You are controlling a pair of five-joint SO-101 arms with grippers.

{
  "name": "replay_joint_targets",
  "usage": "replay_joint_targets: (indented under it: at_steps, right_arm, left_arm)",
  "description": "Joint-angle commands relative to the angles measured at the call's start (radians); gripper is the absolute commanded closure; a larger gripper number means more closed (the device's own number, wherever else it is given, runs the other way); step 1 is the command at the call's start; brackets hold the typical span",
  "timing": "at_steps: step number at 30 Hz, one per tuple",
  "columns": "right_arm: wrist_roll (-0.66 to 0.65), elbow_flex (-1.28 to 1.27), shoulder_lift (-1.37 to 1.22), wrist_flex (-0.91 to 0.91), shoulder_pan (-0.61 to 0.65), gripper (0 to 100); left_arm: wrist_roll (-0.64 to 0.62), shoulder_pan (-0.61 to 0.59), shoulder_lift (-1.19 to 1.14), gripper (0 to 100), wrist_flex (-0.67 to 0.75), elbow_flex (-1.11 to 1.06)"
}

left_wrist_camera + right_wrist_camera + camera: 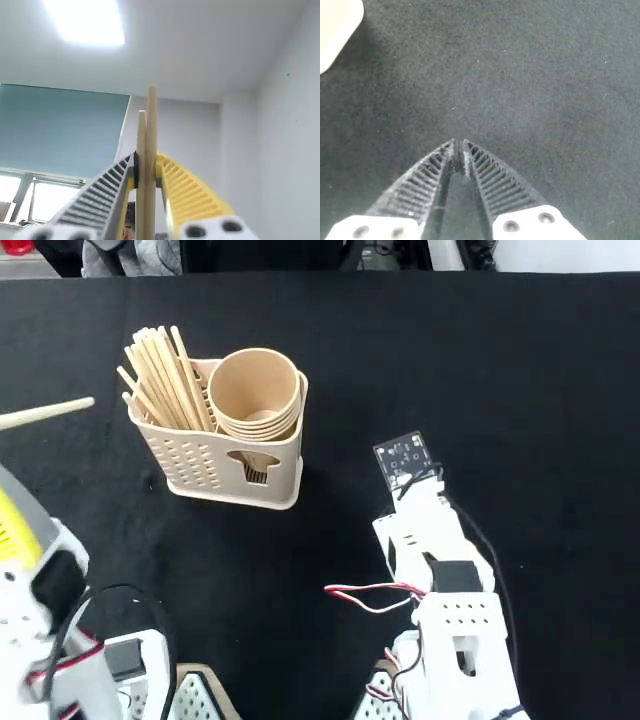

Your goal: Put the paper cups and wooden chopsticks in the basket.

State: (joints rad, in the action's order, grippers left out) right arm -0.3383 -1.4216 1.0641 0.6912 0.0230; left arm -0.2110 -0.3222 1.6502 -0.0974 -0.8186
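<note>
While the left gripper (146,164) pinches a pair of pale wooden chopsticks (151,125) above the black counter (470,360), the cream perforated plastic basket (215,468) already holds a bundle of chopsticks (165,375) and stacked tan paper cups (255,390). The right gripper (458,154), pressed together and empty, hovers nearby. Seemingly only that pair remains.

The two pale wooden chopsticks (151,115) in the left hand (146,160) run out of the left wrist view's frame. The right wrist view's edge crops the cream perforated plastic basket (332,30) to a corner; the brown paper cups (255,390) are out of that view.
</note>
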Motion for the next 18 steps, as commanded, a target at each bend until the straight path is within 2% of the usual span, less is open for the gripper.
replay_joint_targets:
  at_steps: [1,7,18]
  right_arm:
    - [-0.006,0.005,0.021,-0.017,0.011,98.4]
    - [-0.006,0.005,0.021,-0.017,0.009,98.4]
    - [-0.006,0.005,0.021,-0.018,0.008,98.4]
  left_arm:
    - [-0.071,0.033,-0.153,97,-0.043,0.193]
    - [-0.232,0.038,-0.414,97,-0.071,0.323]
    - [-0.238,0.054,-0.660,97,-0.077,0.289]
